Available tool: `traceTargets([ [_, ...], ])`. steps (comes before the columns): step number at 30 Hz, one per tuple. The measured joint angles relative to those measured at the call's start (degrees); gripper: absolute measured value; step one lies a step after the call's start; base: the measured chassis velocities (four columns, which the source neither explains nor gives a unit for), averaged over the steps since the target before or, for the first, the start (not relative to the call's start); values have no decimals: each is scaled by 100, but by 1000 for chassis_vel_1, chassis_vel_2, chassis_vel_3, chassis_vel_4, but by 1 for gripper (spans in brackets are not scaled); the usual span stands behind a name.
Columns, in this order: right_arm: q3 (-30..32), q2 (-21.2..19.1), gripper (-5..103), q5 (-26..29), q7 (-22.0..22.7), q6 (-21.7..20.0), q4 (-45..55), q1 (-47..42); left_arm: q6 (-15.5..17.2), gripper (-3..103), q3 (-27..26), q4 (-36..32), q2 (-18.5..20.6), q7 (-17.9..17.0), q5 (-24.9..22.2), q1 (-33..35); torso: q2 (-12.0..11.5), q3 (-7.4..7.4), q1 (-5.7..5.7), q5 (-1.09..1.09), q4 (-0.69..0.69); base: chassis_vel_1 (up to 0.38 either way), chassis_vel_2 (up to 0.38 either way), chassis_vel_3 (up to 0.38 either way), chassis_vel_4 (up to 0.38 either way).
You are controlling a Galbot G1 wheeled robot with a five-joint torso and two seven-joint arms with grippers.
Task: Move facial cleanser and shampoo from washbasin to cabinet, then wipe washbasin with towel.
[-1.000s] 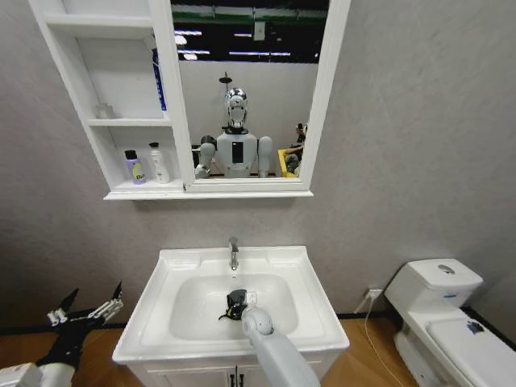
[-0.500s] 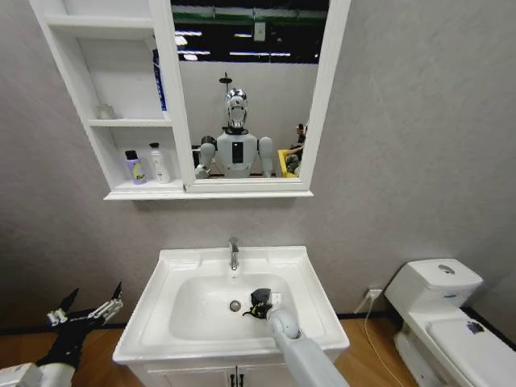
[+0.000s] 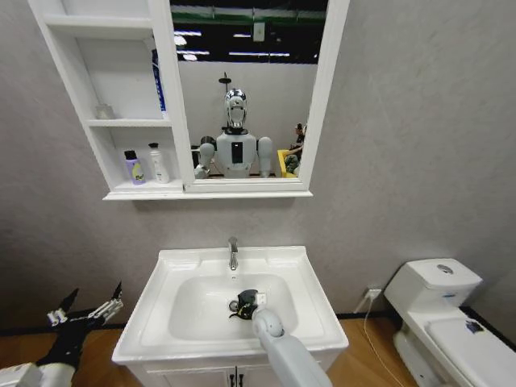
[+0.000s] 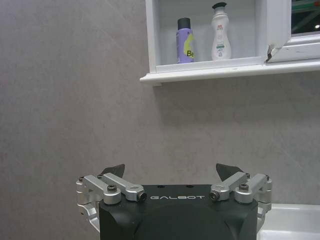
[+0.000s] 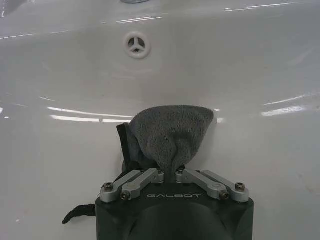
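From the head view, the right arm reaches down into the washbasin (image 3: 300, 278), the right gripper (image 3: 244, 304) at the bowl's centre; the left gripper (image 3: 85, 309) hangs at eight o'clock, jaws spread. In the left wrist view, two bottles (image 4: 201, 36) stand on the cabinet (image 4: 210, 71). In the right wrist view, jaws pinch the towel (image 5: 170, 132), bunched against the bowl, an overflow hole (image 5: 136, 44) at twelve o'clock

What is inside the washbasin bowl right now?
The right gripper presses the grey towel onto the washbasin bowl floor. The towel sits beside the drain in the head view; what lies under it is hidden.
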Motion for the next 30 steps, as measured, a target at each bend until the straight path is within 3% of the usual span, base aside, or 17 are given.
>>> traceTargets([
  [8, -7, 116, 5, -49, -71, 59, -216, 102, 0, 100, 0, 0, 0, 0, 0, 0, 0, 0, 1, 2, 2, 0, 0, 0, 0],
  [23, 386, -774, 5, 125, 66, -35, 694, -346, 0, 100, 0, 0, 0, 0, 0, 0, 1, -1, 0, 1, -1, 0, 0, 0, 0],
  [30, 536, -1131, 5, 151, 350, -154, 1258, -516, 0, 100, 0, 0, 0, 1, 0, 0, 0, 0, 0, 1, -2, 0, 0, 0, 0],
])
